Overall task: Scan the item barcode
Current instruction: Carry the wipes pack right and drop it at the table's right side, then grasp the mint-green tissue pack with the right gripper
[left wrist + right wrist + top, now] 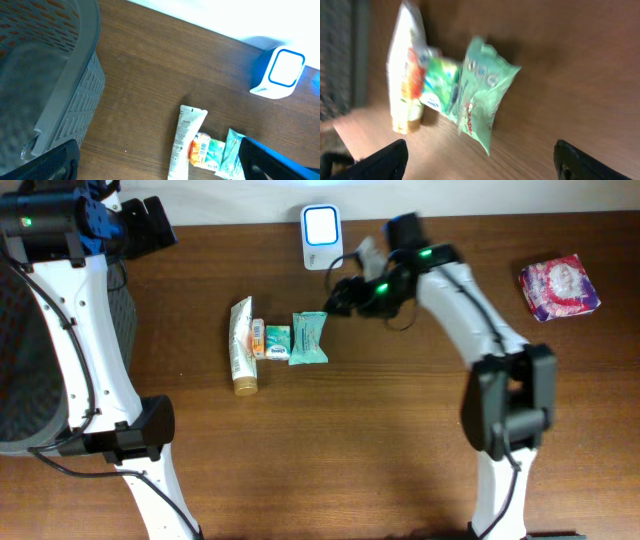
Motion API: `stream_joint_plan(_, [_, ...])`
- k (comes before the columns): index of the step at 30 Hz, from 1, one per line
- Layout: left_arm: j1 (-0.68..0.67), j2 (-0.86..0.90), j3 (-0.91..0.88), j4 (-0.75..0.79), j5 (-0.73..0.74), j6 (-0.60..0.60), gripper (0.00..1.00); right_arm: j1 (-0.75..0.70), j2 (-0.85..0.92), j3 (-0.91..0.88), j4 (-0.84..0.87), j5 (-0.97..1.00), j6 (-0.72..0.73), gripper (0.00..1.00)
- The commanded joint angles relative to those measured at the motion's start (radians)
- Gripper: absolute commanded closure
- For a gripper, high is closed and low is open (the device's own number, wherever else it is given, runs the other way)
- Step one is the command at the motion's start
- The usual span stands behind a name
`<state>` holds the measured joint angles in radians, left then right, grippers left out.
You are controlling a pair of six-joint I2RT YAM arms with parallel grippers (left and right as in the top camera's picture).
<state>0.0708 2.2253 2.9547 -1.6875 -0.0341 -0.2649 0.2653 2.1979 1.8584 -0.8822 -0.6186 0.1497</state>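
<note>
Three items lie side by side mid-table: a white tube (243, 347), a small orange and green box (270, 340) and a teal wipes packet (308, 338). The white and blue scanner (321, 227) stands at the back edge. My right gripper (340, 295) hovers just right of and behind the packet, open, with nothing between its fingers. In the right wrist view the packet (482, 100) lies on the wood ahead of the gripper (482, 162). My left gripper (150, 225) is open at the far back left, well away from the items.
A grey mesh basket (20, 360) stands at the left edge, close under the left arm (60, 90). A pink patterned packet (559, 287) lies at the right. The scanner (280, 72) and the row of items show in the left wrist view.
</note>
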Motion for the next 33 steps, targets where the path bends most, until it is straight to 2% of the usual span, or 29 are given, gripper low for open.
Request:
stream_joint_plan(1, [0.002,-0.019,0.009,0.0,-0.008,0.012,0.01,0.072,0.111,-0.003,0.017,0.01,0.05,0.13])
stream_joint_plan(5, [0.002,-0.019,0.009,0.0,-0.008,0.012,0.01,0.095,0.179,-0.003,0.045,-0.013,0.068,0.21])
stream_joint_plan(7, [0.002,-0.019,0.009,0.0,-0.008,0.012,0.01,0.095,0.197,-0.003,0.087,-0.017,0.095,0.41])
stream_joint_plan(9, [0.002,-0.019,0.009,0.0,-0.008,0.012,0.01,0.095,0.211,-0.003,0.105,-0.017,0.095,0.47])
stream_joint_plan(10, [0.002,-0.019,0.009,0.0,-0.008,0.012,0.01,0.096,0.218,-0.003,0.11,-0.017,0.095,0.59])
stream_joint_plan(11, [0.002,-0.019,0.009,0.0,-0.008,0.012,0.01,0.1,0.229,-0.003,0.113,-0.015,0.094,0.87])
stream_joint_plan(12, [0.002,-0.019,0.009,0.0,-0.008,0.012,0.01,0.102,0.232,-0.003,0.106,0.0,0.094,0.96])
stream_joint_plan(15, [0.002,-0.019,0.009,0.0,-0.008,0.012,0.01,0.078,0.17,0.068,0.004,0.059,0.083,0.96])
stream_joint_plan(17, [0.002,-0.019,0.009,0.0,-0.008,0.012,0.01,0.078,0.12,0.188,-0.219,0.426,0.084,0.96])
stream_joint_plan(19, [0.002,-0.019,0.009,0.0,-0.008,0.012,0.01,0.082,0.122,0.198,-0.306,0.567,0.083,0.96])
stream_joint_plan(24, [0.002,-0.019,0.009,0.0,-0.008,0.012,0.01,0.08,0.129,0.14,-0.328,0.671,0.065,0.96])
stream_joint_plan(27, [0.002,-0.019,0.009,0.0,-0.008,0.012,0.01,0.107,0.129,0.157,-0.417,1.085,0.13,0.96])
stream_joint_plan(30, [0.002,-0.019,0.009,0.0,-0.008,0.012,0.01,0.11,0.132,0.142,-0.454,1.172,0.133,0.96])
stream_joint_plan(33, [0.002,-0.019,0.009,0.0,-0.008,0.012,0.01,0.135,0.133,0.126,-0.458,1.064,0.132,0.91])
